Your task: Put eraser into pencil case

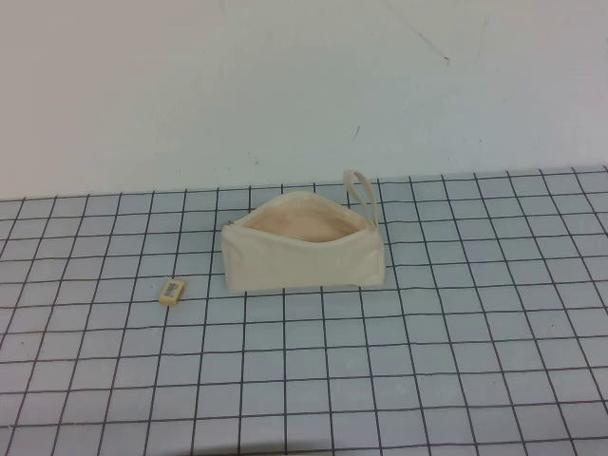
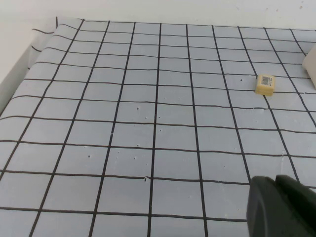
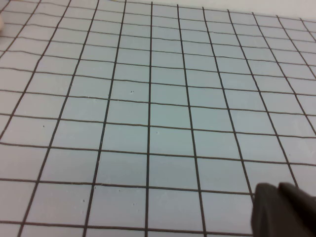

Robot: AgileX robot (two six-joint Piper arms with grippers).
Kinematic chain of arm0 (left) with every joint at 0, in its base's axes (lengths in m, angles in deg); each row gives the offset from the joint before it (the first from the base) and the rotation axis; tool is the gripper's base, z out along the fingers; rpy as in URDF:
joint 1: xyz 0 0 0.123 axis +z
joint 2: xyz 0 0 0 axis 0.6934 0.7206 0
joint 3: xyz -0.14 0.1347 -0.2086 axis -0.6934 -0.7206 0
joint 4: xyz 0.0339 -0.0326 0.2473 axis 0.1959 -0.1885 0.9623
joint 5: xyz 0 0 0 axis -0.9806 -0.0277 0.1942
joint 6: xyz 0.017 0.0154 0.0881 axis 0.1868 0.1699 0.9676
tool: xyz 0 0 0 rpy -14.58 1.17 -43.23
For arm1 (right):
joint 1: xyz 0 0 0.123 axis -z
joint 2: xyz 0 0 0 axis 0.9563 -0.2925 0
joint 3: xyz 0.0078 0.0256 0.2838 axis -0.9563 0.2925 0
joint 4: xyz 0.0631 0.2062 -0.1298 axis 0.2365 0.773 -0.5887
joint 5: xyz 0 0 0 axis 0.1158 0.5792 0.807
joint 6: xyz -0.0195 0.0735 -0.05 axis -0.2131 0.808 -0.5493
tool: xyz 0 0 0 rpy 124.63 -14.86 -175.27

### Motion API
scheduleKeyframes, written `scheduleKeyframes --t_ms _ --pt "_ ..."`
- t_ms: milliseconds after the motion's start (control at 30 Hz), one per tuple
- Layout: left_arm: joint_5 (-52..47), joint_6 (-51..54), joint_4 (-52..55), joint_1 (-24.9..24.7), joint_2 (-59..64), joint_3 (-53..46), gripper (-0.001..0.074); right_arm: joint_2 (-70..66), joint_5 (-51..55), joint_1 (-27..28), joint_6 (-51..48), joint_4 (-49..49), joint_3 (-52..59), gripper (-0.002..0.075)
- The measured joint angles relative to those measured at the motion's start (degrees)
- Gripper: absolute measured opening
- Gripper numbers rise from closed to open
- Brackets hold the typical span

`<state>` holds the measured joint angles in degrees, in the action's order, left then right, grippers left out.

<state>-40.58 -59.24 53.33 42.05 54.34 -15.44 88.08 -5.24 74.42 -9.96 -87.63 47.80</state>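
Eraser [image 2: 265, 84] lies well ahead of left pincer [image 2: 281, 207]; right pincer [image 3: 284, 210] elsewhere; both grips empty.

eraser [image 1: 172, 291]: pale yellow, white label | pencil case [image 1: 304, 259]: cream, peach inside

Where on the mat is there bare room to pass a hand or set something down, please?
Bare: all the grid mat nearer than the pencil case, and everything right of it. Tightest: the short gap between the eraser and the case's left end. Left gripper and right gripper show only in their wrist views, over bare mat.
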Motion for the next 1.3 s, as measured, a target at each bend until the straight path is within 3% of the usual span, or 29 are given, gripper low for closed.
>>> scheduleKeyframes --t_ms 1033,1167,1300 --pt "0.3 -0.1 -0.1 0.0 0.0 0.0 -0.0001 0.0 0.0 0.0 0.0 0.0 0.0 0.0" --pt "6.6 -0.1 -0.1 0.0 0.0 -0.5 -0.0001 0.0 0.0 0.0 0.0 0.0 0.0 0.0" --pt "23.0 -0.1 0.2 0.0 0.0 -0.5 -0.0001 0.0 0.0 0.0 0.0 0.0 0.0 0.0"
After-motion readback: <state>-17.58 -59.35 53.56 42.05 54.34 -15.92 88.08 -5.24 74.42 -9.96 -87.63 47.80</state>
